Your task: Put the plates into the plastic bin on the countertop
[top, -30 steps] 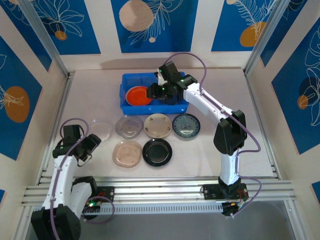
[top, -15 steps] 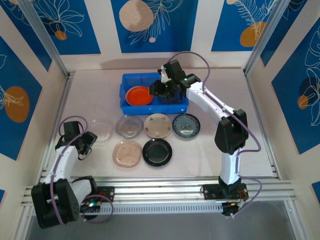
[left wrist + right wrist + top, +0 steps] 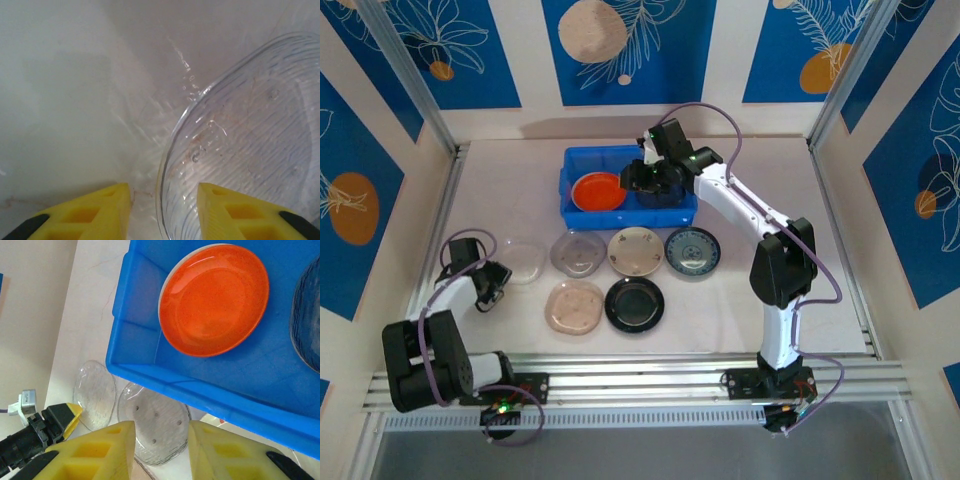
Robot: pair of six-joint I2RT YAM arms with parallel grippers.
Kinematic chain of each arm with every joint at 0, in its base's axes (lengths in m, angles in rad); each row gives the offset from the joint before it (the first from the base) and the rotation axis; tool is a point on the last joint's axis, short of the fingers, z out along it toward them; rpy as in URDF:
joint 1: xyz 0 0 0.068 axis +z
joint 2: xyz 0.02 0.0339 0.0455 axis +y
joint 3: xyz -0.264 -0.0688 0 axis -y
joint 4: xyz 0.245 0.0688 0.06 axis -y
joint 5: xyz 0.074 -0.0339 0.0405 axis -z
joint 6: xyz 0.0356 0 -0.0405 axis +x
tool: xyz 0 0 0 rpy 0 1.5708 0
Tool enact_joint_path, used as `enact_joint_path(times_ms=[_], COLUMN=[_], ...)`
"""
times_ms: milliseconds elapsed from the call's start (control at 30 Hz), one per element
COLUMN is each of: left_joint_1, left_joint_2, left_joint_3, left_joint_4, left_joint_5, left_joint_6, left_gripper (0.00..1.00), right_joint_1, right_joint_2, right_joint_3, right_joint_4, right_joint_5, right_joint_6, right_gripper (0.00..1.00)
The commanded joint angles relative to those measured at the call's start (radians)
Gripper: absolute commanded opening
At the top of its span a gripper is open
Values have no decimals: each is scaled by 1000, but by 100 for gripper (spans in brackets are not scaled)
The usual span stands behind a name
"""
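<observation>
Left end effector (image 3: 165, 202): fingers parted, clear plate (image 3: 250, 140) rim between them, on worktop (image 3: 60, 100). Right end effector (image 3: 159, 445): parted, empty, over bin (image 3: 145, 375); orange plate (image 3: 215, 297) inside, ahead; grey plate (image 3: 155, 425) beneath.

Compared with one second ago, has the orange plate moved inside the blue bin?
No. The orange plate lies at the same spot, by the left wall of the blue bin.

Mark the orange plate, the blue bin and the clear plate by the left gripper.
orange plate (image 3: 215, 300), right wrist view, middle of its dish.
blue bin (image 3: 240, 405), right wrist view, on its near wall.
clear plate (image 3: 250, 140), left wrist view, on its ribbed inner face.
</observation>
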Motion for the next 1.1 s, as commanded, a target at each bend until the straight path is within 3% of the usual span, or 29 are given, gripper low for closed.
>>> enact_joint_path(times_ms=[0, 167, 267, 367, 700, 867, 967, 1067], left_joint_1=[15, 15, 14, 16, 16, 15, 12, -16], left_joint_2=[42, 82, 80, 57, -213, -269, -229, -182], left_joint_3=[37, 50, 58, 71, 261, 429, 523, 600], left_joint_4=[50, 65, 52, 20, -279, -391, -428, -453], left_joint_5=[12, 20, 18, 6, -55, 59, 240, 384], left_joint_6=[17, 29, 51, 71, 223, 296, 319, 329], left_gripper=[37, 24, 7, 0, 0, 0, 0, 0], right_joint_1=[-4, -4, 1, 3, 27, 46, 56, 60], right_joint_2=[26, 30, 30, 26, -47, -107, -147, -172], right_joint_3=[35, 42, 47, 49, 18, -25, -55, -69], right_joint_4=[-18, -26, -33, -38, 5, 68, 113, 137], right_joint_5=[-20, -20, -18, -13, -51, -109, -148, -182], right_joint_6=[2, 5, 4, 2, -50, -126, -161, -180], right_gripper=[33, 32, 32, 32, 32, 41, 51, 53])
